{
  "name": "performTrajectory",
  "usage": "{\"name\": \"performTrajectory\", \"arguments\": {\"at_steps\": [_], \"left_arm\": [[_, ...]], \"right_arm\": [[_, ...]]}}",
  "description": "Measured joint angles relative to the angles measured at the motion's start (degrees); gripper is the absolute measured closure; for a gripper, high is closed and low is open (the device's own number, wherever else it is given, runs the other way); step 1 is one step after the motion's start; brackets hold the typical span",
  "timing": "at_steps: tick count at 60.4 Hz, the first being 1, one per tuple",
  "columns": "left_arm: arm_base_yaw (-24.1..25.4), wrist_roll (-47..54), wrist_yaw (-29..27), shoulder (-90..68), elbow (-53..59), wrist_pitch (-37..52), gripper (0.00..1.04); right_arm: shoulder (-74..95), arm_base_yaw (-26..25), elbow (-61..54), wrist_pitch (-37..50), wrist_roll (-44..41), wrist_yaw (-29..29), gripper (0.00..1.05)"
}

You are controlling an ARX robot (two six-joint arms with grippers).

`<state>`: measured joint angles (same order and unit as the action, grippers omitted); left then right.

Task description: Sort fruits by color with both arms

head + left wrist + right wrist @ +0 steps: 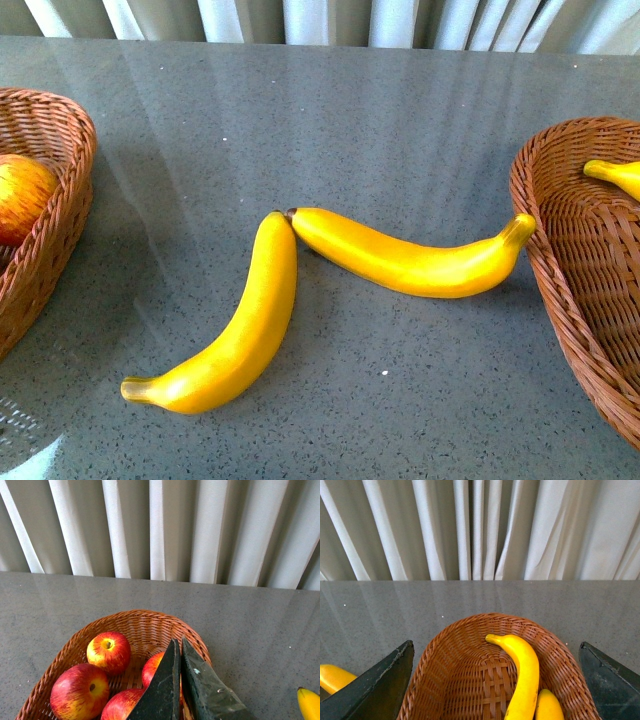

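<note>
Left wrist view: four apples fill one basket, left tool together; right tool apart, two bananas in other basket.

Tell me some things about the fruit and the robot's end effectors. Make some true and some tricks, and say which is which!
1. A left banana and a right banana lie on the table, outside both baskets. True.
2. The apples share a basket with bananas. False: only apples show in the left basket; the basket bananas lie in the right basket.
3. The right end effector is open. True.
4. The left end effector grips an apple. False: it is shut on nothing.
</note>
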<state>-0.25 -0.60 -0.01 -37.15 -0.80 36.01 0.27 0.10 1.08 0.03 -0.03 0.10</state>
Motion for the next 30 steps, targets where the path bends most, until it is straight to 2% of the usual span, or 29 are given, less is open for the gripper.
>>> {"name": "performTrajectory", "arguments": {"at_steps": [30], "left_arm": [[0.0, 0.0, 0.0, 16.39, 0.02, -15.32, 1.03]], "right_arm": [[0.0, 0.0, 0.0, 0.0, 0.0, 0.02, 0.09]]}}
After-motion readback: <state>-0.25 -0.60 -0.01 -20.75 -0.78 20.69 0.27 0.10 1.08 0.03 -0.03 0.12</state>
